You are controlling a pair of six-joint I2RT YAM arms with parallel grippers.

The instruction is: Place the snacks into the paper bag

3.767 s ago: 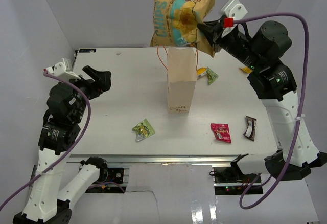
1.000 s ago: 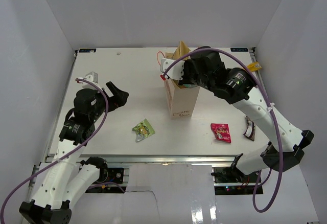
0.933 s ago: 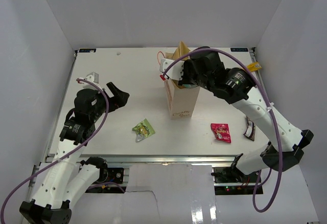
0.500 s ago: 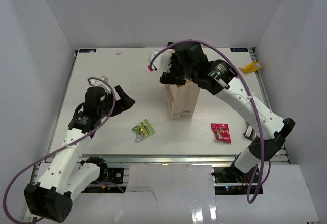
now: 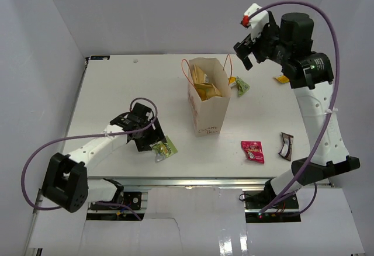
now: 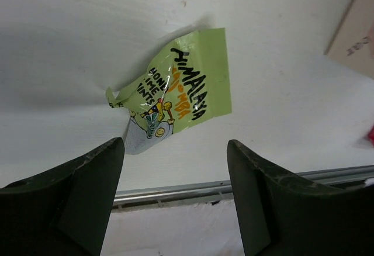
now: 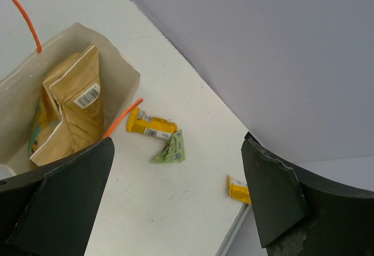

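Note:
The cream paper bag [image 5: 208,109] stands upright mid-table with its orange handles up. The big yellow chip bag [image 5: 204,87] sits inside it and shows through the bag's mouth in the right wrist view [image 7: 73,113]. My right gripper [image 5: 248,51] hangs open and empty, high up to the right of and behind the paper bag. My left gripper [image 5: 149,140] is low over the table, open, right beside a small green packet [image 5: 164,148]. In the left wrist view that green packet [image 6: 178,89] lies just beyond the fingertips [image 6: 111,156], not between them.
A pink-red packet [image 5: 252,151] and a dark brown-and-white one [image 5: 286,146] lie front right. Behind the bag's right side lie a yellow packet [image 7: 151,124] and a green one [image 7: 171,149]. Another yellow packet [image 7: 239,189] rests at the table's right edge.
The right gripper opened, left the chip bag in the paper bag, then rose and swung back to the right. The left arm stretched forward and down to the green packet.

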